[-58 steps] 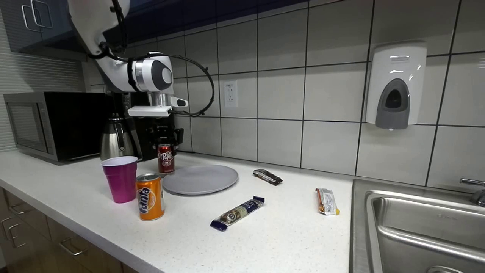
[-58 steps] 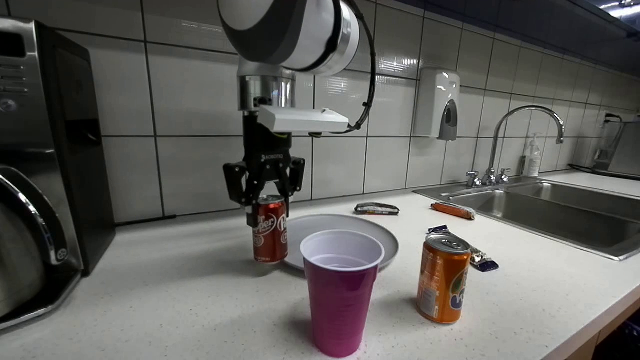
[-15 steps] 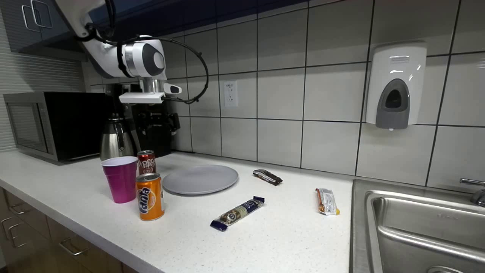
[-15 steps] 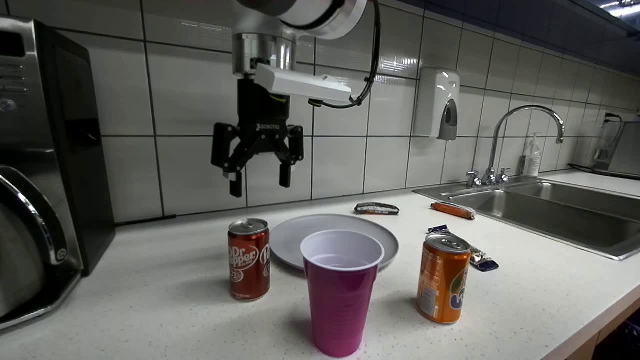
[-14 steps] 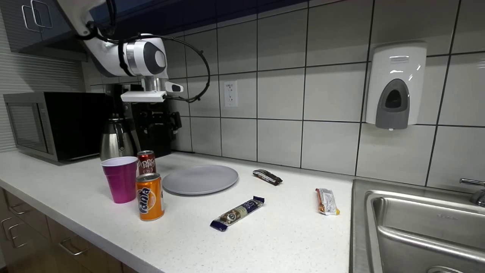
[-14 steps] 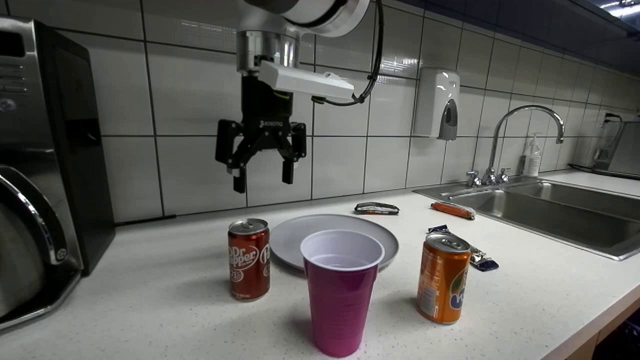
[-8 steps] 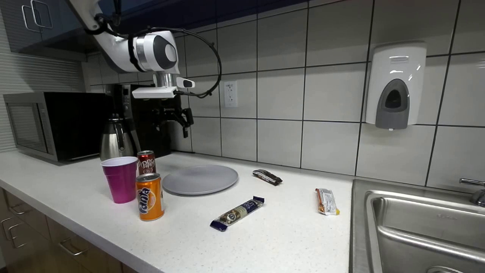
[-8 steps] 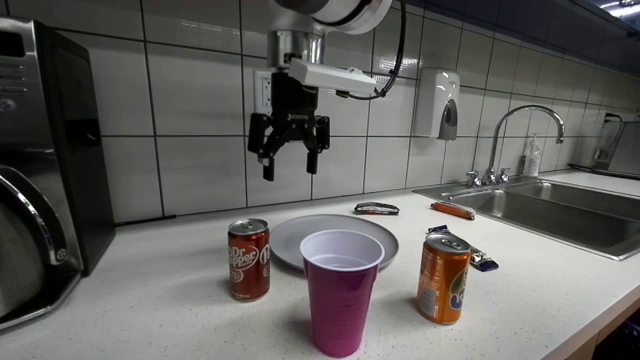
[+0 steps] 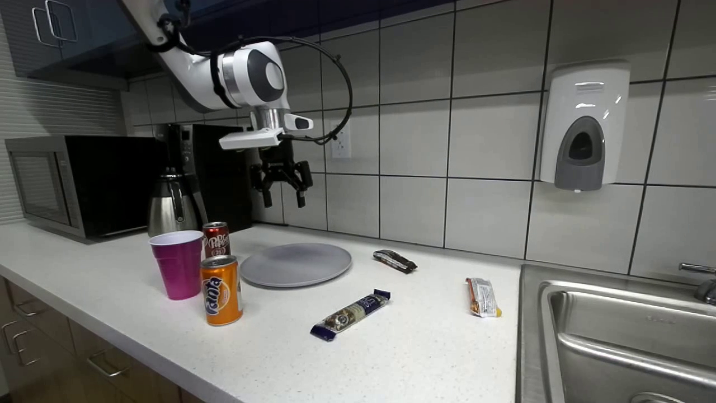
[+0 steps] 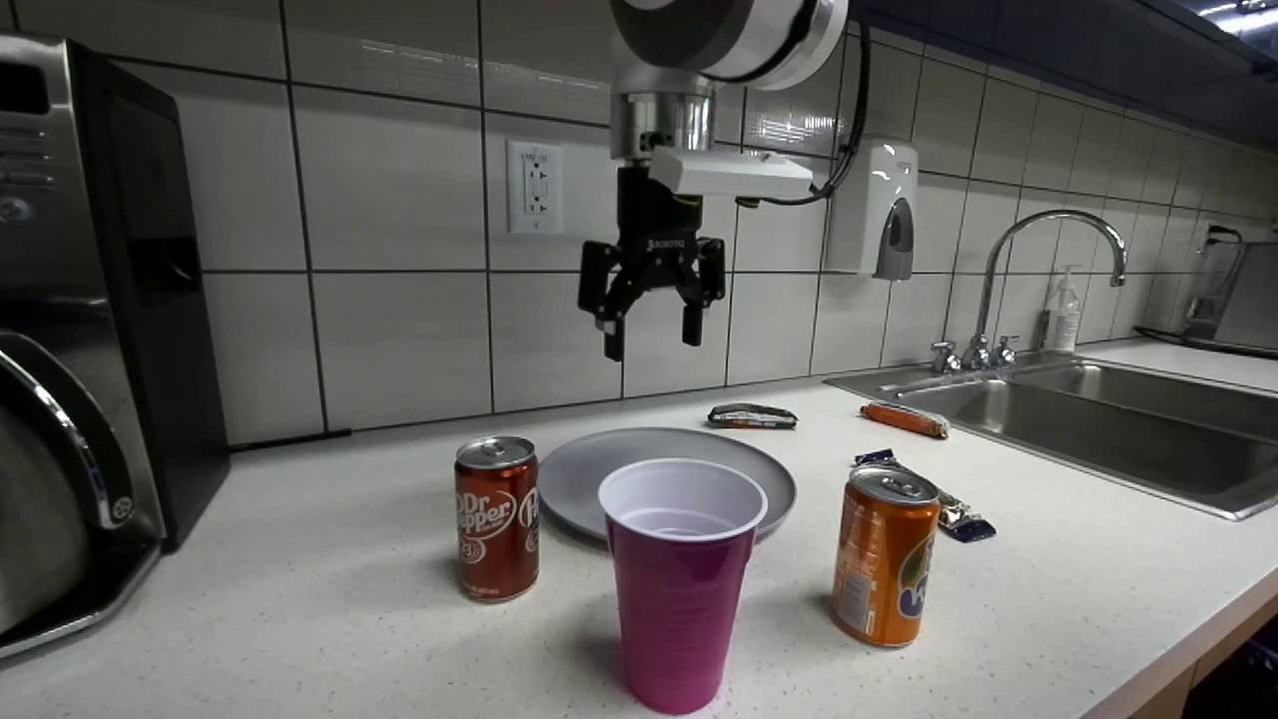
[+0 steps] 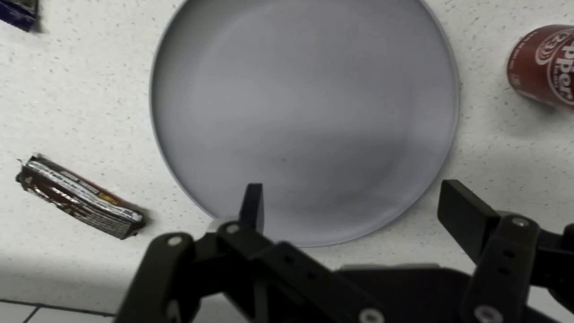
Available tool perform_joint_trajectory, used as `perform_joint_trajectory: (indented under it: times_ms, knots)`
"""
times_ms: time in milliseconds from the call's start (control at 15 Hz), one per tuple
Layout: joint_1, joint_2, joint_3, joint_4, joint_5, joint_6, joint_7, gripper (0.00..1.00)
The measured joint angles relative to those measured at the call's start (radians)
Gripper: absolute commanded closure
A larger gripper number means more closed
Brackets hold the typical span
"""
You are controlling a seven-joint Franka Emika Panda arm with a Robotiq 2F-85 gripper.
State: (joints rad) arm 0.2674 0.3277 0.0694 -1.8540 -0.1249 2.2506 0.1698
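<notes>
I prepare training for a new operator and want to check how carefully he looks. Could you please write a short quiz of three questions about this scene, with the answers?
1. True or false: the tool holds the red can.
2. Which of these shows in the wrist view? A) purple cup; B) gray plate; C) orange can.
3. How many wrapped bars lie on the counter?

Key: 1. False, it is open and holds nothing; 2. B; 3. Three.
</notes>
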Motion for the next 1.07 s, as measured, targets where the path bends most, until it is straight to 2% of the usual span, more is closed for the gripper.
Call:
perform_joint_trajectory:
  times_ms: [733,1067]
  knots:
    - [-0.091,-0.084,-0.077,-0.149,-0.001,0.084,0.1,0.0]
    - [-0.101,-0.155,-0.091,-0.23,-0.001,0.088,0.169,0.0]
